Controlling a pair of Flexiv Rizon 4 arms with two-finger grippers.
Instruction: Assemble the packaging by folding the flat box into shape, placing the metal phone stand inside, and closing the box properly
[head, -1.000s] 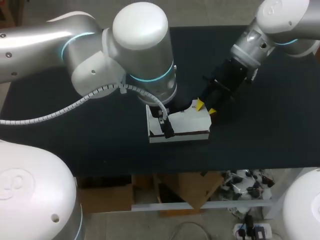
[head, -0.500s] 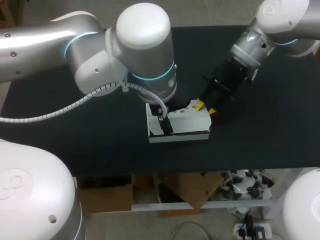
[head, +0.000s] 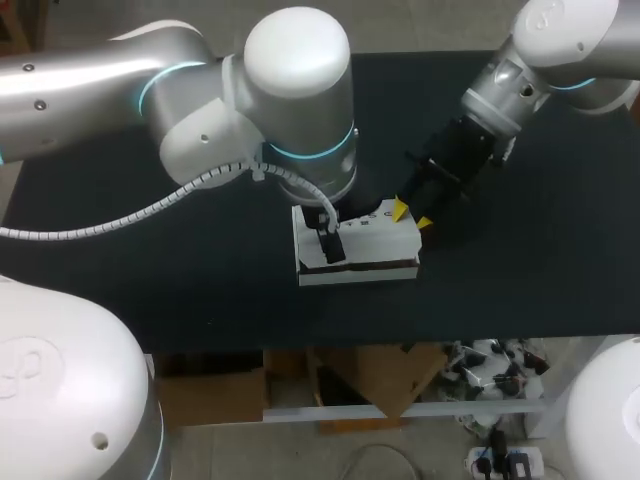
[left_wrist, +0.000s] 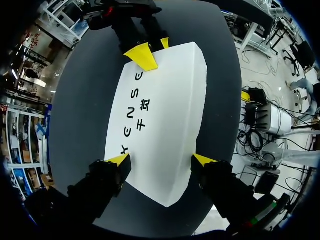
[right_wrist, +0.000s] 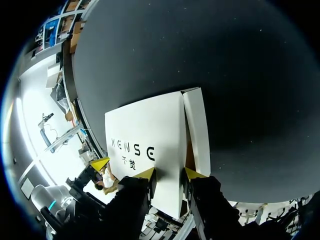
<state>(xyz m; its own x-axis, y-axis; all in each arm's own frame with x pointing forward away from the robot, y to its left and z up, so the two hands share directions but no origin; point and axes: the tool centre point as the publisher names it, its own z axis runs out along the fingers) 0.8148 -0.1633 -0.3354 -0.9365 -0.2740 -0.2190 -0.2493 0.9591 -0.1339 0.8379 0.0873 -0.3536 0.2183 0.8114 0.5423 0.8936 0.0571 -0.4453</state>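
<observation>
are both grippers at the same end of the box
No, the left gripper is over one end of the box and the right gripper sits at the opposite end.

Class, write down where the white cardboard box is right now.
In the head view, the white cardboard box lies near the middle of the dark table, partly beneath the left arm, with the right arm ending at its far right corner.

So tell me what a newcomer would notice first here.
The white box, lettered face up, in the middle of the dark table draws the eye first. The left gripper is at one end of it, the right gripper at the opposite end, so both arms meet over it.
</observation>
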